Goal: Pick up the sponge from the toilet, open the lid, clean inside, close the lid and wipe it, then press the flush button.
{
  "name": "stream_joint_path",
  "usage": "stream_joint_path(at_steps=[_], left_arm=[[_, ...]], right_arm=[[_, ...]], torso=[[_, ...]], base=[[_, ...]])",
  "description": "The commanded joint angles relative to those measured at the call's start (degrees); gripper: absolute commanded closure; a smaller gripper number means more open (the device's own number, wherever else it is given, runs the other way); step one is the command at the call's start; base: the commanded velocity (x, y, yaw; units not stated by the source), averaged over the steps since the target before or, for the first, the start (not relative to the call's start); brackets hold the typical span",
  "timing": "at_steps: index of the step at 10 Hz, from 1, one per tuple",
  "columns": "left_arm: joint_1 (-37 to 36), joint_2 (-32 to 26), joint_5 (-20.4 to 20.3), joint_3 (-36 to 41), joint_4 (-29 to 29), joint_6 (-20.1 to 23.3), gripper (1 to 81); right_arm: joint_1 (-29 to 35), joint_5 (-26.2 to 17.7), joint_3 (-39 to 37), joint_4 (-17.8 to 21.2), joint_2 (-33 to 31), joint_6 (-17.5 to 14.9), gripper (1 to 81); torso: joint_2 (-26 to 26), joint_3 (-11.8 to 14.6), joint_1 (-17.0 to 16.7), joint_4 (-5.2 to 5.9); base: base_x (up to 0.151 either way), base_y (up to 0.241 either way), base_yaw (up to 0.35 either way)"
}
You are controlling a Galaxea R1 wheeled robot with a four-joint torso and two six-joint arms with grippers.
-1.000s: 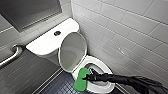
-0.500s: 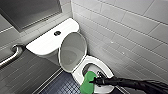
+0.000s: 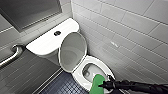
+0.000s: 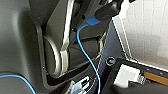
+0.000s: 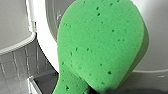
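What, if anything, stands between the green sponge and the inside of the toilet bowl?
Nothing visible does. The lid is raised and leans back toward the tank, so the bowl is uncovered. The sponge, held by the right gripper, is at the front rim of the seat.

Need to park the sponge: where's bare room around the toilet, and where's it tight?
Tank top is bare either side of the flush button. Floor left of the bowl is open. Crowded: the seat front, under the sponge in the right gripper, and the gap to the wall.
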Motion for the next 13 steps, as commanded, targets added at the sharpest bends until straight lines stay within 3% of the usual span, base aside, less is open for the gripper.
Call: stream_joint_path(at_steps=[1, 5, 10, 13], left_arm=[[2.1, -0.6, 5.3, 1.4, 1.1, 0.3, 1.0], [0.9, -1.9, 5.4, 1.5, 0.4, 0.1, 1.0], [-5.6, -11.0, 5.8, 14.0, -1.6, -0.9, 1.0], [-8.2, -12.9, 5.9, 16.5, -3.2, -1.0, 1.0]], right_arm=[[2.5, -2.7, 8.0, -0.3, -8.5, 0.4, 81.1], [-0.2, -2.8, 10.5, -0.4, -15.4, 1.0, 81.1], [-5.9, -3.7, 8.2, -0.5, -22.4, 1.5, 81.1], [-11.9, -3.5, 6.4, -1.7, -24.6, 1.4, 81.1]], torso=[[0.0, 0.0, 0.0, 0.0], [0.0, 0.0, 0.0, 0.0], [0.0, 0.0, 0.0, 0.0], [0.0, 0.0, 0.0, 0.0]], base=[[0.0, 0.0, 0.0], [0.0, 0.0, 0.0], [0.0, 0.0, 0.0], [0.0, 0.0, 0.0]])
